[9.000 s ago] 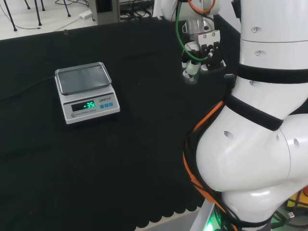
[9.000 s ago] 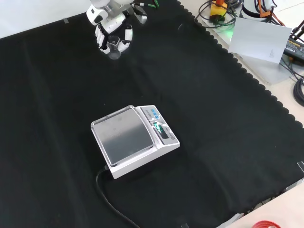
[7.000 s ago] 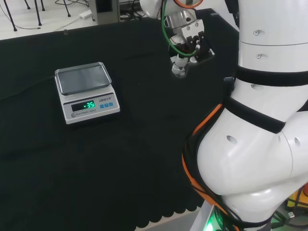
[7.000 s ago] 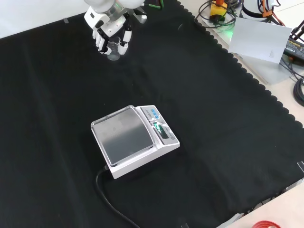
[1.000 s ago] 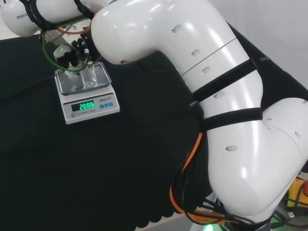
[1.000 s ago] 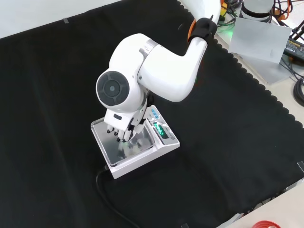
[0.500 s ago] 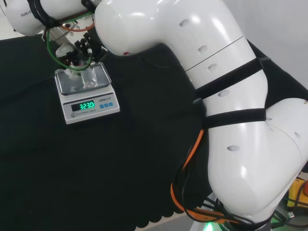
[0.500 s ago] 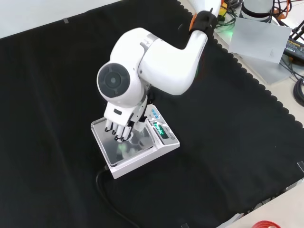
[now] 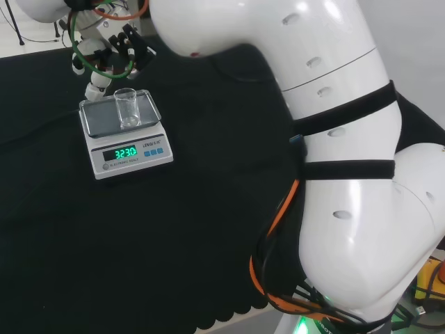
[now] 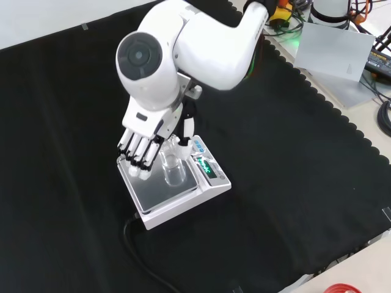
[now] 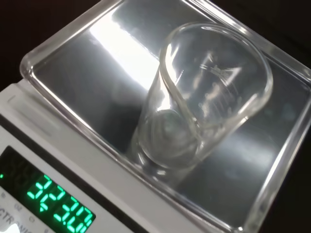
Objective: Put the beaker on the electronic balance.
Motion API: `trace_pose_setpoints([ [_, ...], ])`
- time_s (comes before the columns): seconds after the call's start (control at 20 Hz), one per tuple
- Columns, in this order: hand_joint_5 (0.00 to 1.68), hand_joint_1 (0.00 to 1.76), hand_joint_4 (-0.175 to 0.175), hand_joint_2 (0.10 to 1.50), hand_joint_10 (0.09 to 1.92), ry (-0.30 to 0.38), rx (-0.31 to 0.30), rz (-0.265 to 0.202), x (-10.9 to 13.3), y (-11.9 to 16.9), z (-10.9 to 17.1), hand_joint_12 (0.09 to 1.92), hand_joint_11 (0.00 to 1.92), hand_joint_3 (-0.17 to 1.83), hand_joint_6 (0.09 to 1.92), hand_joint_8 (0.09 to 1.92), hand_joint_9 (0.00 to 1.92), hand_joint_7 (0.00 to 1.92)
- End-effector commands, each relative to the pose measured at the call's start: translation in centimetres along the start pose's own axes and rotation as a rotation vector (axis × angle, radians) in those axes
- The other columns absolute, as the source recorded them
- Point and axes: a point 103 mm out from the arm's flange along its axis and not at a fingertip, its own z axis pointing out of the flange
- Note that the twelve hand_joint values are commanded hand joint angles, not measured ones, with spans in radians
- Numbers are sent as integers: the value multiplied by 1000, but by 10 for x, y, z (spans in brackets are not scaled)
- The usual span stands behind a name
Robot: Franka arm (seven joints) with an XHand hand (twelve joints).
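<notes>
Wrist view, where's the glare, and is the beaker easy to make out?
Wrist view: bright glare streaks the balance pan; the beaker shows mostly by rim highlights. Head view: the beaker reads as a faint clear outline. Front view: likewise faint.

Lab: balance point(image 10: 183, 183), glass beaker point(image 10: 173, 169), cables point(image 10: 287, 18).

Clear glass beaker point(image 10: 173, 169) on a silver-panned white balance point(image 10: 215, 188), green digits, black cloth point(image 10: 293, 183), black-and-white hand point(image 10: 142, 143).
</notes>
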Motion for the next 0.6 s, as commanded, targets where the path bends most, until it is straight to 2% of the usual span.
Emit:
trace_pose_setpoints([
  [0.05, 364, 670, -51, 942, 839, -7, -58, 48, -28, -55, 1, 1426, 82, -175, 245, 709, 320, 189],
  [0.35, 413, 683, -56, 950, 834, 30, -115, 101, -63, -124, 7, 1420, 128, -175, 261, 715, 389, 249],
  [0.6, 424, 684, -56, 954, 830, 82, -123, 190, -92, -177, 26, 1417, 136, -175, 269, 716, 398, 261],
])
